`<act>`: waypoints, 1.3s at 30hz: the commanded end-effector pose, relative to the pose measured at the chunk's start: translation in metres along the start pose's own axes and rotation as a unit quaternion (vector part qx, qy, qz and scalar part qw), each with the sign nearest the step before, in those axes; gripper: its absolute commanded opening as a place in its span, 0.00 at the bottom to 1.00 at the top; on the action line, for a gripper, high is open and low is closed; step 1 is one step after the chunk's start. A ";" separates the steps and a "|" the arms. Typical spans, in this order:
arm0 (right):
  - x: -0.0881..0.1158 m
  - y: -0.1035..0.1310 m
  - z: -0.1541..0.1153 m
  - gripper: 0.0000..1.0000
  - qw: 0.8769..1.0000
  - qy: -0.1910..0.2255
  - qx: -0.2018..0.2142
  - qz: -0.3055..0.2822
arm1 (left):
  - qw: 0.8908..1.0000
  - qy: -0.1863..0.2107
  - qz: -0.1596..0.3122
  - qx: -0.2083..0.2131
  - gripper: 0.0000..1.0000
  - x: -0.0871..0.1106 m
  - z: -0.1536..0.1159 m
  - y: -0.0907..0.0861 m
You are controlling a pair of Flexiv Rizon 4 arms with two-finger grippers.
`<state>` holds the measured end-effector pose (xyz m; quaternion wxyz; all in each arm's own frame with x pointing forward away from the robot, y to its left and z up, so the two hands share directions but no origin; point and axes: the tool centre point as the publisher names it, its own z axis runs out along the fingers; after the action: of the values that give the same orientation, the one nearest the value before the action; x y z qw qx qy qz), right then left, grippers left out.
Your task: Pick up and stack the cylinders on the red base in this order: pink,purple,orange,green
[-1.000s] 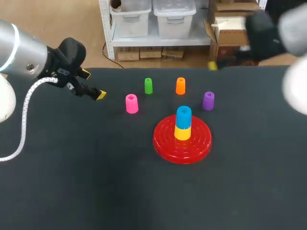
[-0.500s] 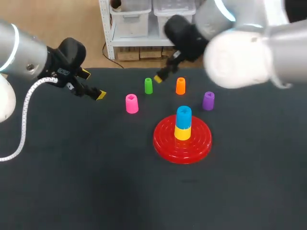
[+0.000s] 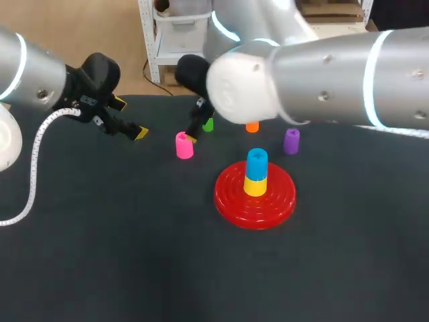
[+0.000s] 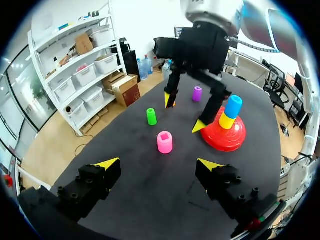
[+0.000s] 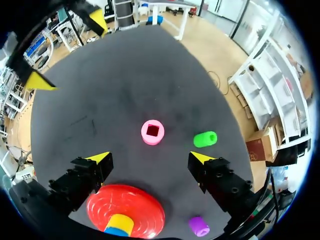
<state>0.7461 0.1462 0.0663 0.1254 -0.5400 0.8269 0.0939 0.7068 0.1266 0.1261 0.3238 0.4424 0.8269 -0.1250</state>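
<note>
The pink cylinder (image 5: 152,131) stands upright on the desk (image 5: 125,75), just ahead of the right pincer (image 5: 149,157) — fingers spread wide, not touching it. The left pincer (image 4: 157,163) hangs apart — also wide.

Not much scenery from us, honestly: it's mostly the black matte table (image 3: 107,268), which fills about the lower two thirds of our head view. Its top looks like dark, felt-like cloth with a straight far edge. The light is soft and even, and we spot a few faint pale scuffs in the wrist views.
</note>
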 end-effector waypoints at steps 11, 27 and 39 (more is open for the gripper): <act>-0.016 0.002 0.031 1.00 0.997 0.077 -0.008 -0.028 | 1.000 0.000 0.000 0.000 1.00 0.000 0.000 0.000; -0.026 -0.004 0.043 1.00 0.995 0.091 -0.002 -0.033 | 1.000 0.000 0.000 0.000 1.00 0.000 0.000 0.000; -0.029 -0.007 0.053 1.00 0.994 0.109 -0.006 -0.032 | 1.000 0.000 0.000 0.000 1.00 0.000 0.000 0.000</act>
<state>0.7640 0.1801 0.0264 0.0402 -0.5732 0.8177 0.0358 0.7068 0.1266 0.1261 0.3238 0.4424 0.8269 -0.1250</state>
